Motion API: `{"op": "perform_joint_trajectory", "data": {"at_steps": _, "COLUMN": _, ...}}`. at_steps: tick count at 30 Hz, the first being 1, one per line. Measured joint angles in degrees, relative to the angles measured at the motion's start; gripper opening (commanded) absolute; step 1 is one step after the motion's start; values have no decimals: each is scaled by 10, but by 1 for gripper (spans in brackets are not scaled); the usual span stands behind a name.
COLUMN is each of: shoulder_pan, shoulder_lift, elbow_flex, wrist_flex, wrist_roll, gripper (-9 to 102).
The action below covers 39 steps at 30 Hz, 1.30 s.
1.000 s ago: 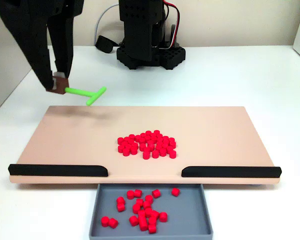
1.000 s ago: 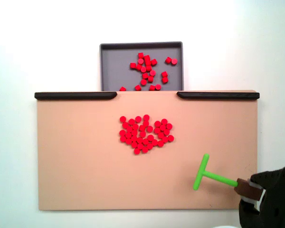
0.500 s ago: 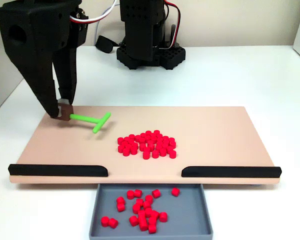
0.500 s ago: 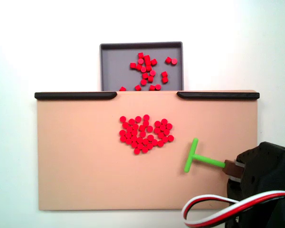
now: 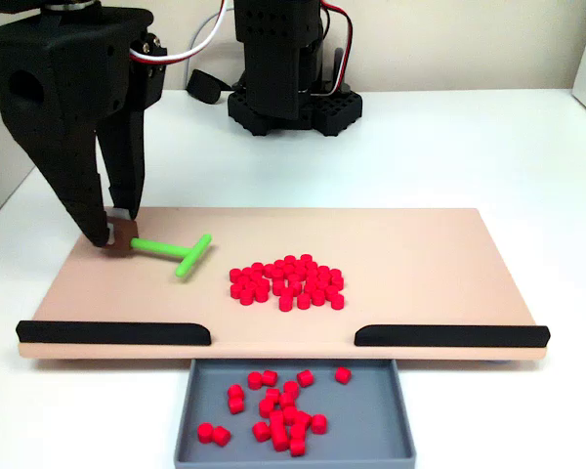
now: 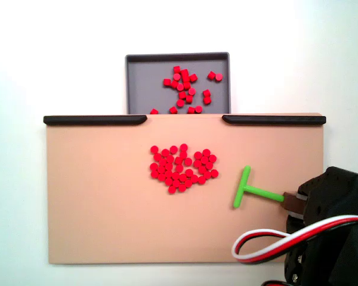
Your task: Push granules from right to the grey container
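A pile of red granules [image 5: 286, 280] [image 6: 182, 168] lies in the middle of the tan board [image 5: 420, 254] [image 6: 95, 196]. More granules [image 5: 273, 405] [image 6: 184, 88] sit inside the grey container [image 5: 371, 430] [image 6: 142, 83], which stands at the gap between the two black strips. My gripper [image 5: 120, 234] [image 6: 291, 203] is shut on the brown end of the green T-shaped pusher stick [image 5: 176, 253] [image 6: 249, 190]. The stick's crossbar hovers or rests on the board beside the pile, a short gap from the nearest granules.
Black strips [image 5: 114, 333] [image 5: 450, 335] line the board's edge on both sides of the container. The arm's black base [image 5: 291, 68] stands behind the board. A red, white and black cable [image 6: 286, 241] loops off the arm.
The gripper has carried the green stick down and inward across the board, so its crossbar is now closer to the granule pile. The granules have not moved.
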Motion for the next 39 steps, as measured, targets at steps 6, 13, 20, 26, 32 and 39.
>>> {"op": "perform_joint_trajectory", "data": {"at_steps": 6, "shoulder_pan": -10, "shoulder_lift": -16, "elbow_flex": -9, "wrist_flex": 0, "wrist_roll": 0, "gripper": 0}}
{"op": "perform_joint_trajectory", "data": {"at_steps": 13, "shoulder_pan": -10, "shoulder_lift": -29, "elbow_flex": -16, "wrist_flex": -6, "wrist_roll": 0, "gripper": 0}}
{"op": "perform_joint_trajectory", "data": {"at_steps": 20, "shoulder_pan": -14, "shoulder_lift": -36, "elbow_flex": -18, "wrist_flex": -20, "wrist_roll": 0, "gripper": 0}}
{"op": "perform_joint_trajectory", "data": {"at_steps": 26, "shoulder_pan": -19, "shoulder_lift": -40, "elbow_flex": -25, "wrist_flex": -28, "wrist_roll": 0, "gripper": 0}}
{"op": "perform_joint_trajectory", "data": {"at_steps": 32, "shoulder_pan": -26, "shoulder_lift": -40, "elbow_flex": -25, "wrist_flex": -28, "wrist_roll": 0, "gripper": 0}}
{"op": "perform_joint_trajectory", "data": {"at_steps": 39, "shoulder_pan": -36, "shoulder_lift": -40, "elbow_flex": -25, "wrist_flex": -29, "wrist_roll": 0, "gripper": 0}}
